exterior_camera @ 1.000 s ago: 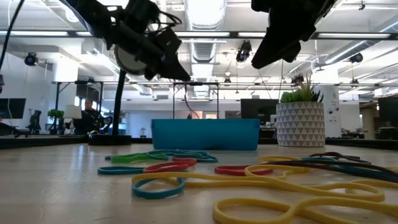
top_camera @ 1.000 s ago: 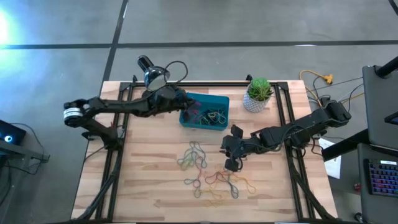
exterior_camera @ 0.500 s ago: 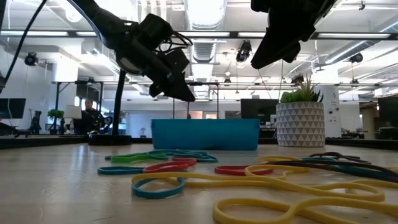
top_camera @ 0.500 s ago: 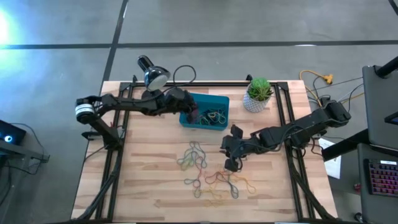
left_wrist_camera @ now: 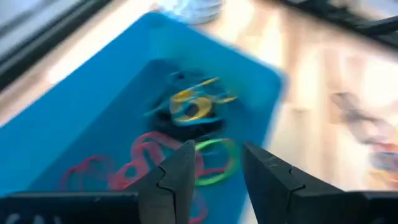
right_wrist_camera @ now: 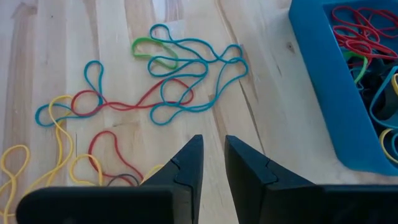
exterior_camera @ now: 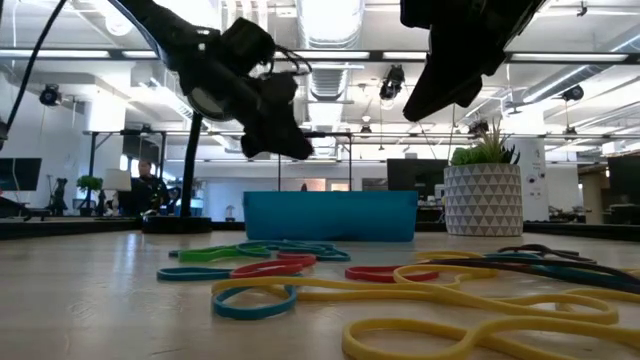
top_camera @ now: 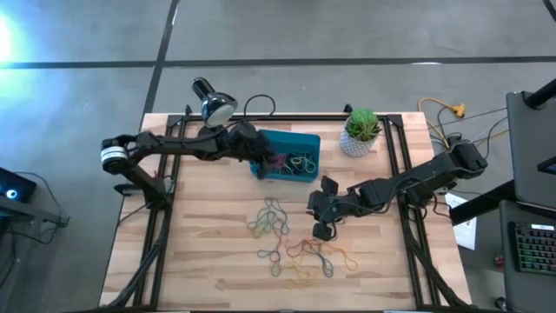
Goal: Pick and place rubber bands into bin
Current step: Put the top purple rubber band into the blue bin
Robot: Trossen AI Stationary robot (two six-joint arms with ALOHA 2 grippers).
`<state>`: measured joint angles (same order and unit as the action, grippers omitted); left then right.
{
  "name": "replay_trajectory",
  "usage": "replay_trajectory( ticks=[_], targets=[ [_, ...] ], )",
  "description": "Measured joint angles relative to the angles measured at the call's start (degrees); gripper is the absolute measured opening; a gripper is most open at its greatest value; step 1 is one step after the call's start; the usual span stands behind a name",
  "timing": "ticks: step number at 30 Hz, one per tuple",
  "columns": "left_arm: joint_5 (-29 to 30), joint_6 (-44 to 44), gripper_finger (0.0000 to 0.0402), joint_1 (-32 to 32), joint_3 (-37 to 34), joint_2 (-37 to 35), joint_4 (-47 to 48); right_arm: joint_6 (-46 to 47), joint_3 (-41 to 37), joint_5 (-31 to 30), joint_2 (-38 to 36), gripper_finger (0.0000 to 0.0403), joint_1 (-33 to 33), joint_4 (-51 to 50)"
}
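Observation:
The teal-blue bin [top_camera: 295, 137] stands at the table's far middle, with red, yellow, green and black rubber bands [top_camera: 298, 163] lying inside it. My left gripper [top_camera: 268, 163] hangs over the bin's left part, slanting down. Its fingers are open in the left wrist view [left_wrist_camera: 217, 146], above a green band [left_wrist_camera: 214, 163] on the bin's floor. Several loose bands [top_camera: 291, 243] lie on the wood in front of the bin. My right gripper [top_camera: 320, 230] hovers above their right side with a narrow gap between its fingers [right_wrist_camera: 213, 140] and nothing in it.
A white patterned plant pot [top_camera: 360, 135] stands right of the bin, and a desk lamp [top_camera: 213, 104] stands at its far left. Black frame rails [top_camera: 395, 165] run along the table's sides. Bare wood lies at the near left [top_camera: 191, 252].
My left gripper has come down and toward the table's near edge over the bin's left part, and it has tipped more steeply downward. The bands on the table have stayed where they were.

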<state>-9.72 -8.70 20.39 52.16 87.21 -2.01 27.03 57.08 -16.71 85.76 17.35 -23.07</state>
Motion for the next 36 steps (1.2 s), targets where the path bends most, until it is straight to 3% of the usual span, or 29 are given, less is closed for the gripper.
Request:
replay_trajectory(
  ticks=[6,12,15,24,36],
  targets=[
    [-11.1,0.7,0.0114,-2.8,0.0,-5.0,4.9,0.0,-0.4,0.8,0.0,0.0057,0.0,-0.3],
    [-11.7,3.0,0.0114,-7.3,-1.4,-11.2,12.8,1.2,-4.1,12.6,0.0,0.0057,0.4,-0.4],
    [-11.2,1.6,0.0114,-8.9,-3.5,-14.8,15.2,3.8,-7.3,15.7,0.0,0.0057,1.3,-0.7],
    [-7.7,-3.4,0.0114,-11.2,-9.7,-21.5,14.2,8.8,-13.4,8.8,-0.1,0.0062,1.9,-0.8],
    [-7.3,-5.0,0.0114,-11.2,-13.1,-22.8,11.0,9.7,-16.0,9.7,-0.1,0.0148,2.0,-1.9]
  ],
)
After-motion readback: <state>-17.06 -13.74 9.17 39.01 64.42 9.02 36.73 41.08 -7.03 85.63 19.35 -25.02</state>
